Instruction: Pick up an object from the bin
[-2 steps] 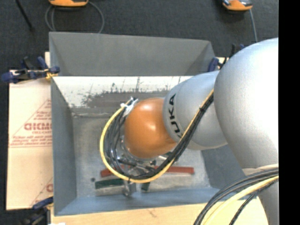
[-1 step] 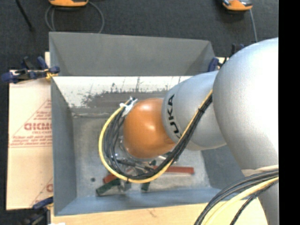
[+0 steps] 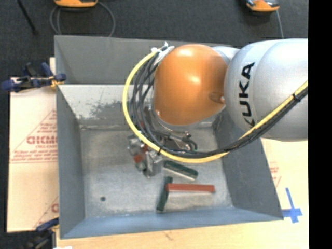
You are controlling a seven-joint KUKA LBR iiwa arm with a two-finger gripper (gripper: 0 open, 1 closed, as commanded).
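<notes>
— What sits uppermost?
— The arm's glossy orange dome cover (image 3: 189, 84), ringed by cables. Under it the pincer (image 3: 148, 164) hangs low over the floor of the grey metal bin (image 3: 67, 139).
— Clenched or released?
— I cannot tell; nothing clearly shows in its grasp.
— And nearest to it?
— A dark green flat stick (image 3: 181, 170), lying just beside the pincer on the arm's side. Farther out lies a red flat bar (image 3: 191, 189). A second dark green stick (image 3: 163, 196) lies tilted and meets the red bar's end nearer the pincer.

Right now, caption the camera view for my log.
KUKA pincer down in the grey bin, beside a red bar and two dark green sticks.
</notes>
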